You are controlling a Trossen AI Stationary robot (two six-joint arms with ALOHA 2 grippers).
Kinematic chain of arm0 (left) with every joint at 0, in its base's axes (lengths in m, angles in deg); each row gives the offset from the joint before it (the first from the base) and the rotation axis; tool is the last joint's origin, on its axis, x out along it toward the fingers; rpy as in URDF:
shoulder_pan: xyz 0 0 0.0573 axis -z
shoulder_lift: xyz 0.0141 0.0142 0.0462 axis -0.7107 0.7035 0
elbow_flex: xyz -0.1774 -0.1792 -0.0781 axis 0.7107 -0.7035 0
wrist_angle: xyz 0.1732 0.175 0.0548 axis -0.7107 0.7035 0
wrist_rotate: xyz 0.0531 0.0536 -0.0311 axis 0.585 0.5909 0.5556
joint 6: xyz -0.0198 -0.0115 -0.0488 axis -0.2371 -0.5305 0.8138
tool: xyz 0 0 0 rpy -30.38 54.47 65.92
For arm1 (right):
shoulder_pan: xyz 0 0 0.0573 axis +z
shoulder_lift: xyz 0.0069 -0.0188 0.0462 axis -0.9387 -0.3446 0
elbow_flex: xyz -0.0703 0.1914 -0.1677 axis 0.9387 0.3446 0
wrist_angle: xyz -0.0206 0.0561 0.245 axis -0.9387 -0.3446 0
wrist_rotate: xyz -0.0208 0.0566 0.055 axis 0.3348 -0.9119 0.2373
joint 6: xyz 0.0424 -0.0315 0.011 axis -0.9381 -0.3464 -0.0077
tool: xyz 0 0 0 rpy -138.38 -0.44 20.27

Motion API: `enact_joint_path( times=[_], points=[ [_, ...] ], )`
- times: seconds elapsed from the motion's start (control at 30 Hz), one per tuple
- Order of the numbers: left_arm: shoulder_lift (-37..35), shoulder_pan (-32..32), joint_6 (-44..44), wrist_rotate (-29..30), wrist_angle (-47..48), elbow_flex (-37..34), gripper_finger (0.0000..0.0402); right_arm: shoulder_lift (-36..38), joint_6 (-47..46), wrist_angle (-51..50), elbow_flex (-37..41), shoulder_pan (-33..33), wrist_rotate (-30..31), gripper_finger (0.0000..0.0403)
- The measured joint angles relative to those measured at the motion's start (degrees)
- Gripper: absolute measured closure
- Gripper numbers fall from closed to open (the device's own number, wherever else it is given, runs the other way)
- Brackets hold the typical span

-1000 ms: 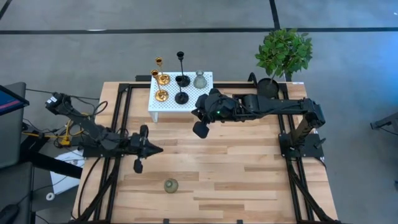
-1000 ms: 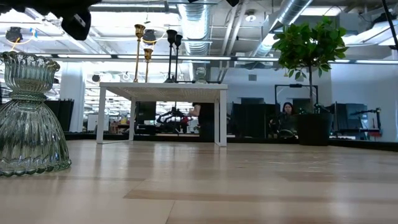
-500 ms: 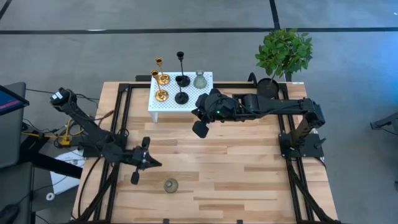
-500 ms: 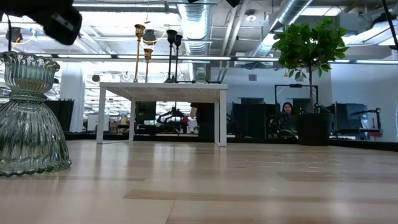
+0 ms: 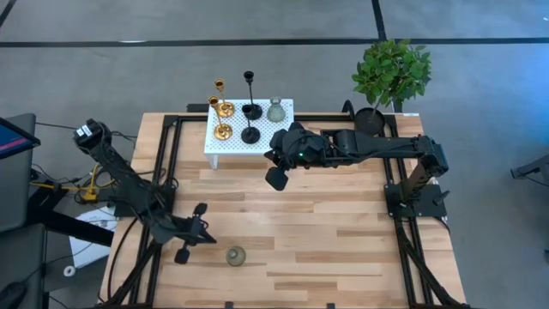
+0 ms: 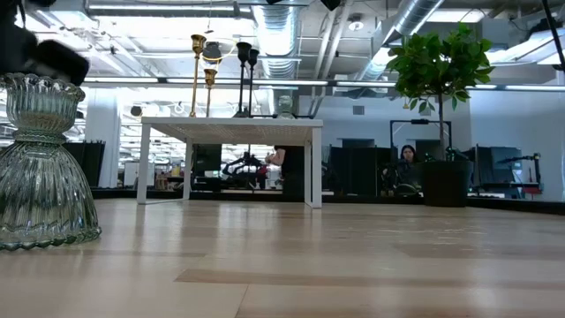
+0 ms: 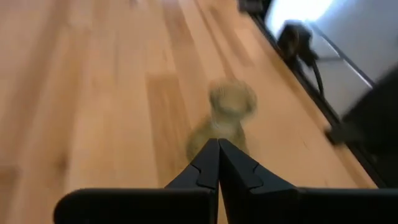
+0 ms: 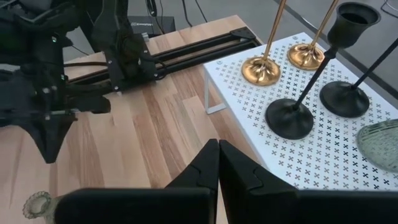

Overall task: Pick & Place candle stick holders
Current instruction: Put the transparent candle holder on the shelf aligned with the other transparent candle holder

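One squat grey-green holder (image 5: pixel 235 256) stands upright on its base on the wooden table near the front edge; it also shows in the low view (image 6: pixel 40 168) and the left wrist view (image 7: pixel 227 118). My left gripper (image 5: pixel 208 238) is shut and empty, just left of it and a little above, pointing at it. On the small white table (image 5: pixel 279 142) stand two gold holders (image 5: pixel 223 110), two black holders (image 5: pixel 250 135) and another grey-green holder (image 5: pixel 274 112). My right gripper (image 5: pixel 276 178) is shut and empty, just in front of the white table.
A potted green plant (image 5: pixel 392 73) in a black pot (image 5: pixel 371 120) stands at the table's far right corner. Black frame rails (image 5: pixel 163 154) run along the table's left and right sides. Bare wood (image 5: pixel 343 232) lies between the arms.
My left gripper has gone toward the table's near edge and down, closing on the lone grey-green holder, its fingers staying shut. The holder has not moved.
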Motion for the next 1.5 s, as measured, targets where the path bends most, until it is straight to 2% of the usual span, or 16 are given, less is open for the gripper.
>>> enact_joint_path(
  times=[0.13, 0.4, 0.57, 0.77, 1.0, 1.13, 1.3, 1.5],
  points=[
    [1.6, 0.0, 2.1, -4.1, 0.5, 0.0, 0.0395, 0.0, 0.0, 0.0, 0.0, 0.0, -0.6, 0.0403],
    [6.6, -1.8, 2.1, -2.5, -1.0, 0.0, 0.0357, 0.0, 0.0, -1.0, 0.0, 0.0, -1.6, 0.0403],
    [12.8, -2.8, 2.1, -3.5, -6.4, 0.0, 0.0306, 0.0, 0.0, -2.3, 0.0, 0.0, -1.6, 0.0403],
    [19.6, -3.1, 2.1, -4.9, -17.3, 0.0, 0.0228, 0.0, 0.0, -2.6, 0.0, 0.0, -1.6, 0.0403],
    [24.1, -3.4, 2.0, -4.9, -25.0, 0.0, 0.0135, 0.0, 0.0, -3.8, 0.0, 0.0, -1.6, 0.0403],
    [26.9, -4.7, 2.1, -4.9, -29.5, 0.0, 0.0101, 0.0, 0.0, -3.8, 0.0, 0.0, -1.6, 0.0403],
    [31.0, -6.6, 2.1, -4.9, -34.6, 0.0, 0.0085, 0.0, 0.0, -5.5, 0.0, 0.0, -1.6, 0.0403],
    [34.8, -7.0, 2.1, -4.9, -40.9, 0.0, 0.0098, 0.0, 0.0, -8.5, 0.0, 0.0, -1.6, 0.0403]
  ],
)
